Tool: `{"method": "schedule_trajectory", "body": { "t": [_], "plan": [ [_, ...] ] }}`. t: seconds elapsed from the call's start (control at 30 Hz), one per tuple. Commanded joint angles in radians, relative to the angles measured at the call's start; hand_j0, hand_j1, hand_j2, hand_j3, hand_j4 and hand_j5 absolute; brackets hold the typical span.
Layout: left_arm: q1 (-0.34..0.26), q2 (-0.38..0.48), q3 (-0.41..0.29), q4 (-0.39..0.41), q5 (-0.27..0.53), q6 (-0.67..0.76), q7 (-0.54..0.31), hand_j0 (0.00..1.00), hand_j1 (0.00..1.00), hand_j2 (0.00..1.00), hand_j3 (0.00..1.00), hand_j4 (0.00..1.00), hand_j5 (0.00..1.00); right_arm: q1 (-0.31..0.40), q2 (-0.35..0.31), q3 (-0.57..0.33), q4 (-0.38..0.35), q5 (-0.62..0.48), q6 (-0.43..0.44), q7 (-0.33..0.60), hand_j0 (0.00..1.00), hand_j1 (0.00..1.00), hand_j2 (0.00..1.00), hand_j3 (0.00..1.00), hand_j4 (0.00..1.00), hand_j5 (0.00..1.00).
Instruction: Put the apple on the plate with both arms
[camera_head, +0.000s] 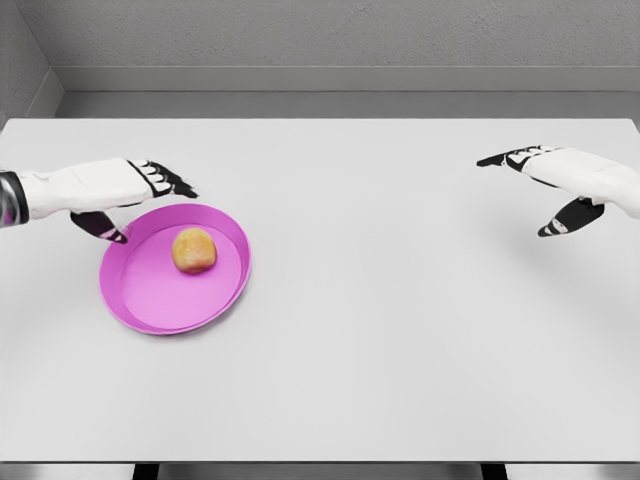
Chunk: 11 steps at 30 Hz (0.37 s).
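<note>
— Where is the apple (194, 249)?
— On the pink plate (135, 300), at nine o'clock on the table (400, 330).
— And the hands?
— The left hand (125, 195) hovers at the plate's ten o'clock rim, fingers spread, empty. The right hand (565, 185), at three o'clock, is likewise spread and empty.

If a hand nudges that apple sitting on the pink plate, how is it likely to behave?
The apple looks rounded and lumpy, so it would probably roll or wobble rather than slide. The pink plate has a raised rim, which would likely stop it at the edge. It looks firm, so it should probably keep its shape under the fingers of the left hand.
</note>
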Motion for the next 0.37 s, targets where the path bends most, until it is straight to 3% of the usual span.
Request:
{"method": "schedule_trajectory", "body": {
  "t": [0.0, 0.33],
  "plan": [
    [0.003, 0.025, 0.075, 0.023, 0.063, 0.003, 0.0, 1.0, 1.0, 1.0, 1.0, 1.0, 1.0, 0.0, 0.0, 0.0, -0.002, -0.003, 0.001, 0.0, 1.0, 1.0, 1.0, 1.0, 1.0, 1.0],
    [0.026, 0.025, 0.104, 0.049, 0.066, 0.003, 0.002, 1.0, 1.0, 1.0, 1.0, 1.0, 1.0, 0.0, -0.002, 0.0, -0.002, -0.003, 0.001, 0.0, 1.0, 1.0, 1.0, 1.0, 1.0, 1.0]
  ]
}}
